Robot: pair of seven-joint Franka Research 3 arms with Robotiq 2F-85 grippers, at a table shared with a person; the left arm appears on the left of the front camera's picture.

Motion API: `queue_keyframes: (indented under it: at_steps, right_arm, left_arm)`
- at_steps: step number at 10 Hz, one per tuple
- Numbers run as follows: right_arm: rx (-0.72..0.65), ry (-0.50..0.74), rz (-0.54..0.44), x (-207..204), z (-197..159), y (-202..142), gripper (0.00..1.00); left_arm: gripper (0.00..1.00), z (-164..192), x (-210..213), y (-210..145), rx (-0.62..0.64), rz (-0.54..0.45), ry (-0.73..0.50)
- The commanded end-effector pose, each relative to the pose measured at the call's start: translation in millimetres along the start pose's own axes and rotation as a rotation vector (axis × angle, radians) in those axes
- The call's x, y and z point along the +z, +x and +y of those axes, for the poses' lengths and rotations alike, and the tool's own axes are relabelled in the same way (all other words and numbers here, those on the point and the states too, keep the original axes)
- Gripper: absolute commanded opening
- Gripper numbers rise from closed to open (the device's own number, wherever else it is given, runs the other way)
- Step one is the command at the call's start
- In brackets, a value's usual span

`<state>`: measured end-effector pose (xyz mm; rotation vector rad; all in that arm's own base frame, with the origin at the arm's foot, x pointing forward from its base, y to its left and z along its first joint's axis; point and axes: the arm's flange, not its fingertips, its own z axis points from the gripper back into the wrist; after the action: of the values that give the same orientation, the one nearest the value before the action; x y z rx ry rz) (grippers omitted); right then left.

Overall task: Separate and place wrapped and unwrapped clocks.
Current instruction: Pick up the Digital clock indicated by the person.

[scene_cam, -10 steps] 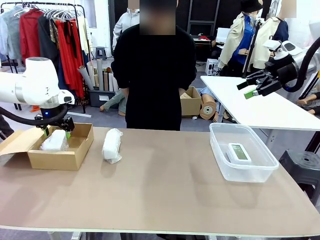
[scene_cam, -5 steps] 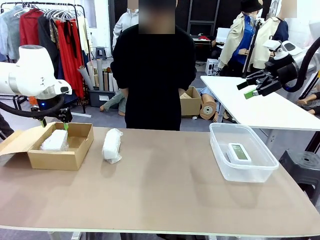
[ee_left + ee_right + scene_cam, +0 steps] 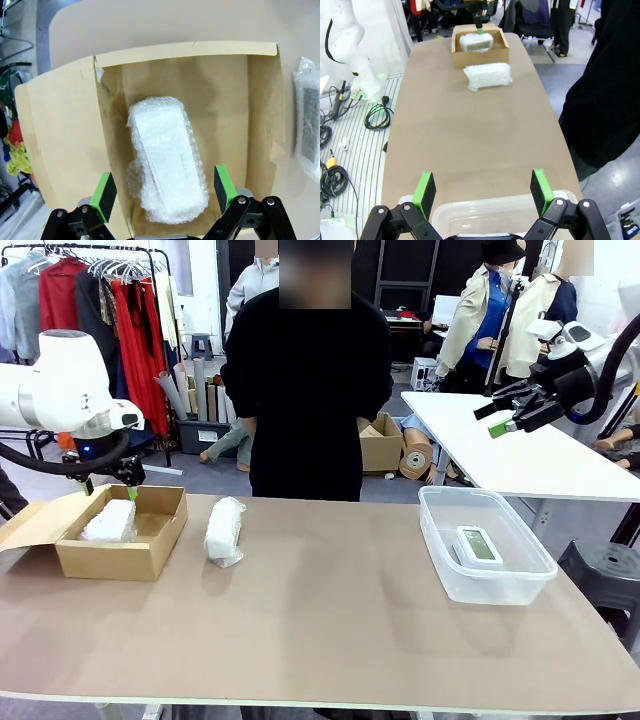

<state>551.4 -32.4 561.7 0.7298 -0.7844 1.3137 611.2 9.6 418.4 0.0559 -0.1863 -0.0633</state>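
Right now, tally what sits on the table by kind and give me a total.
wrapped clocks: 2
unwrapped clock: 1
cardboard box: 1
clear plastic tub: 1
Total: 5

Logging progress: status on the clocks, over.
Left gripper open over box, right gripper open, high by tub. One wrapped clock in box, other on table, bare clock in tub. Person at far side.

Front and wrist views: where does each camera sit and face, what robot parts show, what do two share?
Front: robot's side, facing the person across the table; left gripper, right gripper.
Left wrist: above the cardboard box, looking down; own open fingers.
Right wrist: above the clear tub, looking along the table; own open fingers.
All share: the unboxed wrapped clock.
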Motion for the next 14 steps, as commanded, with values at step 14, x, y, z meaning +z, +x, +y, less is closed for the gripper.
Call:
queue_keyframes:
  at_steps: [14]
  right_arm:
    - [0.003,-0.002,-0.003,0.7,0.2,1.6,1.0]
  left_arm:
    - [1.0,9.6,109.3,-16.1,-0.782,0.062,-0.784]
